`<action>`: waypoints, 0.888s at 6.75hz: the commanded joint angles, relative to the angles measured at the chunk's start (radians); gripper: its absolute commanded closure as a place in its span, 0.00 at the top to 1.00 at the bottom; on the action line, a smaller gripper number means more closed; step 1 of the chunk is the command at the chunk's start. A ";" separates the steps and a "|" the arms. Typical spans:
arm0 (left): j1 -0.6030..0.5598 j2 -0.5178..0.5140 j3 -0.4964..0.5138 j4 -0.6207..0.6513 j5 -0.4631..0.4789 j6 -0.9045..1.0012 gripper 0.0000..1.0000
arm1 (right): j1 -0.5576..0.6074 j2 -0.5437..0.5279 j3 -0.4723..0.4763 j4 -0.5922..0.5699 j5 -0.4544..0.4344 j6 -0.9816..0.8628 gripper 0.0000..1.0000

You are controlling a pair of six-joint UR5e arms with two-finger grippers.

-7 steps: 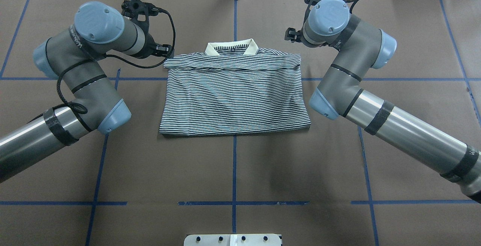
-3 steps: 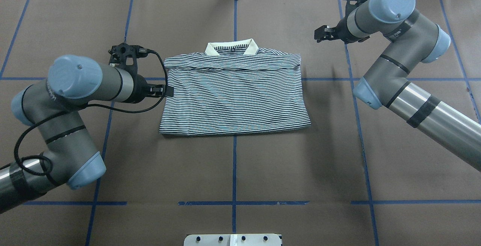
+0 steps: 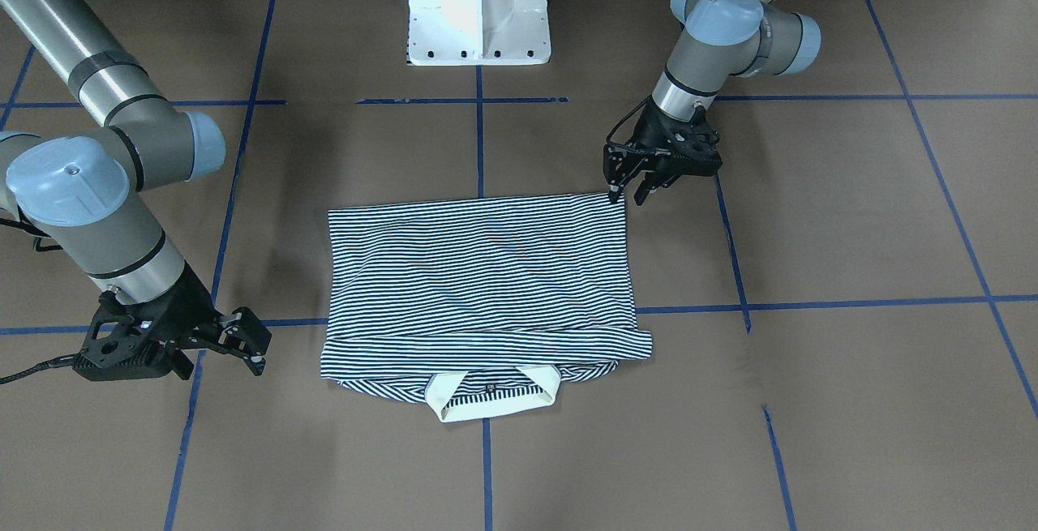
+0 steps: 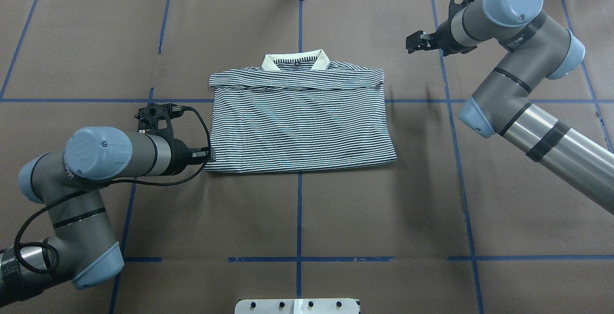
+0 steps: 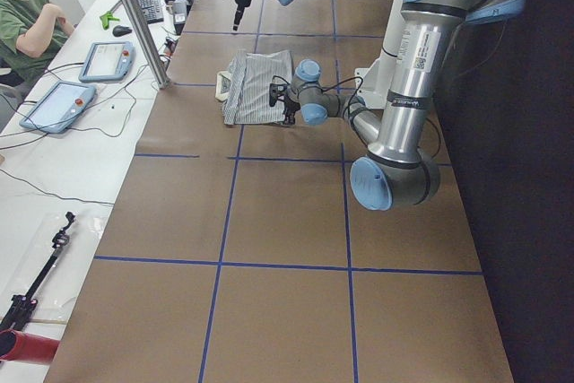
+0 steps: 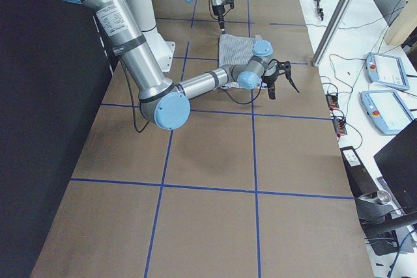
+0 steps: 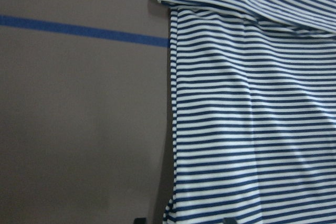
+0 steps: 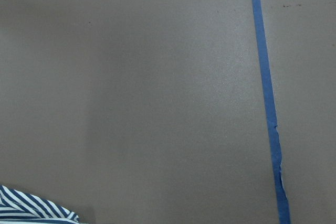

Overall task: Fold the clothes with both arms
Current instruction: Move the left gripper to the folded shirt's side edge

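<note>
Grippers first. In the front-facing view the left gripper [image 3: 627,190] sits right of centre, its two black fingers spread apart and pointing down at the upper right corner of the shirt [image 3: 478,280]. One fingertip is touching or just beside that corner; I cannot tell which. It pinches nothing. The right gripper [image 3: 253,346] is at the lower left of that view, fingers also spread and empty, hanging over bare table [image 3: 811,401] well apart from the shirt's left edge.

The shirt lies flat in the middle of the frame, a neat striped rectangle. Both sleeves are tucked out of sight. A folded band of cloth runs across its lower part, and the white collar [image 3: 493,401] pokes out below that band.

In the left wrist view the shirt's long edge runs down the middle and stripes fill the right half. In the right wrist view only a scrap of stripes shows at the lower left.

Judging by this, most of the folding looks done. What may remain is one last fold to make the shirt smaller, starting from the corner by the left gripper.
</note>
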 commanded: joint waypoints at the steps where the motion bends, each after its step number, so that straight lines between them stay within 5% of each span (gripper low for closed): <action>1: 0.029 -0.003 0.007 -0.001 0.014 -0.016 0.48 | 0.001 -0.001 -0.001 0.002 -0.001 0.001 1.00; 6: 0.043 -0.008 0.010 0.001 0.012 -0.014 0.40 | 0.001 -0.002 -0.001 0.002 -0.001 0.001 1.00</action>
